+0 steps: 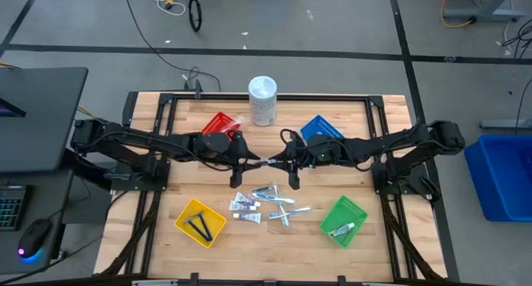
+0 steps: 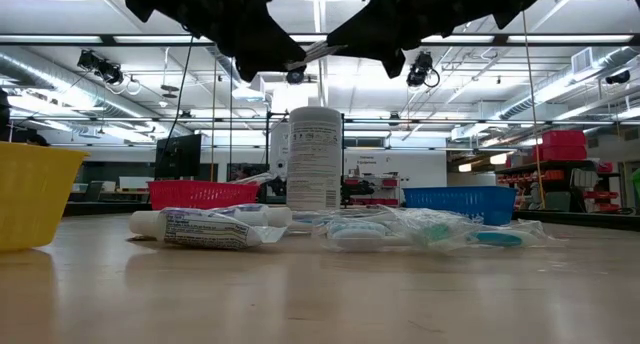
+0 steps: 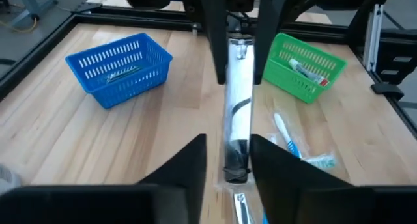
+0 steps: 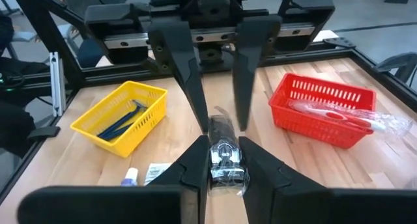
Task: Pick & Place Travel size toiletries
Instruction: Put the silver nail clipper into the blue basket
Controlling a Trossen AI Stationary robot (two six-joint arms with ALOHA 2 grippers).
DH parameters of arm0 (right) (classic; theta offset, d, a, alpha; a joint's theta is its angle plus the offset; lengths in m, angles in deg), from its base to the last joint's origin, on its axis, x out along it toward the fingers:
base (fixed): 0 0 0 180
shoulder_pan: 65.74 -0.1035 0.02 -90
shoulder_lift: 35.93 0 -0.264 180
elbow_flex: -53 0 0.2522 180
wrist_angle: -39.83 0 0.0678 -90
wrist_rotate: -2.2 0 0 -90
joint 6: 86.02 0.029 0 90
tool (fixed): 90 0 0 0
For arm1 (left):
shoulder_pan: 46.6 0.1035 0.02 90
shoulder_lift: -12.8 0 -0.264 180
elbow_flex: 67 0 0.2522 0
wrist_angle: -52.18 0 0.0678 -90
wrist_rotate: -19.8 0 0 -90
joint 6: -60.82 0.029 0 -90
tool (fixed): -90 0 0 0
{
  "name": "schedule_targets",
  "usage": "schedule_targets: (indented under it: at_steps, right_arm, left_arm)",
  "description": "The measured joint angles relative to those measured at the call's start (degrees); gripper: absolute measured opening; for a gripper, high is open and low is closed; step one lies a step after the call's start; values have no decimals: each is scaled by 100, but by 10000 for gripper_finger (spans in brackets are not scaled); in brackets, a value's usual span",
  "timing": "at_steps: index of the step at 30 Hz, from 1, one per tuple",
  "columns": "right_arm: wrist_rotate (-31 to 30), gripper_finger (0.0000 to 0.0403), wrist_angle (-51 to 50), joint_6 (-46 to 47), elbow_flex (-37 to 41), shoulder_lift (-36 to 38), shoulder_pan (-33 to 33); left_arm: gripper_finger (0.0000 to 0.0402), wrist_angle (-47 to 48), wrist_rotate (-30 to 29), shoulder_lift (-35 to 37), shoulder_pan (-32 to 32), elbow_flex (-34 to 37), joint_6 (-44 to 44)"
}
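A slim clear-wrapped item with a black piece inside (image 1: 268, 163) hangs level in the air between my two grippers over the table's middle. My left gripper (image 1: 252, 162) is opening at its left end and my right gripper (image 1: 284, 162) is shut on its right end. Both show at the top of the low view, with the item (image 2: 318, 52) between them. Several small white tubes and pale-blue sticks (image 1: 266, 204) lie loose on the table below. My left gripper has the item's black end (image 3: 236, 160) between its two parted fingers, coming level from the table's left and lying along the item. The item is lifted clear of the table. My right gripper pinches the item's other end (image 4: 225, 160) between its two fingers, coming level from the table's right and lying along the item. The item stays level between the two grippers.
Yellow basket (image 1: 200, 222) with thin dark pieces at near left. Green basket (image 1: 343, 220) with a tube at near right. Red basket (image 1: 220, 124) and blue basket (image 1: 320, 128) at the far side, a tall white cylindrical container (image 1: 263, 101) between them.
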Motion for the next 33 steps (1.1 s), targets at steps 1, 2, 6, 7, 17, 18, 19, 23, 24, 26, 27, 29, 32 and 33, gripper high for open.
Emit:
schedule_targets:
  at_steps: [1,2,6,7,17,18,19,23,24,26,27,29,32,33]
  right_arm:
    - [7,66,-5,0,0,0,-2]
    - [15,66,-14,2,0,0,-3]
    - [46,67,-152,2,0,7,-7]
    - [61,67,-194,2,0,8,-7]
    - [46,67,-432,-22,-1,109,93]
    - [44,67,-458,-26,-2,154,128]
    - [29,67,-557,-30,-2,214,164]
    - [-10,66,-833,-66,-2,460,319]
    - [-81,65,-901,-66,-2,520,353]
    - [-293,66,-1194,-102,-2,660,428]
    - [-378,66,-1298,-154,-2,724,468]
    - [-519,67,-1640,-269,-2,870,558]
    - [-687,65,-2180,-365,-2,1063,729]
    - [-747,64,-2389,-365,-2,1124,793]
  left_arm:
    - [143,8,3,-1,1,0,-10]
    - [155,23,18,0,2,0,-18]
    - [191,184,20,99,4,18,-156]
    - [196,178,15,131,7,17,-177]
    - [186,631,15,824,7,11,-275]
    - [181,622,-1,877,7,11,-261]
    - [175,591,-26,911,6,11,-259]
    - [155,617,-74,1001,7,11,-186]
    - [150,620,-74,1005,7,11,-163]
    - [142,630,-72,1005,4,11,-153]
    - [139,635,-72,1005,4,11,-154]
    - [133,647,-72,1005,4,11,-155]
    - [126,654,-70,1005,4,11,-176]
    - [125,651,-72,1005,4,11,-177]
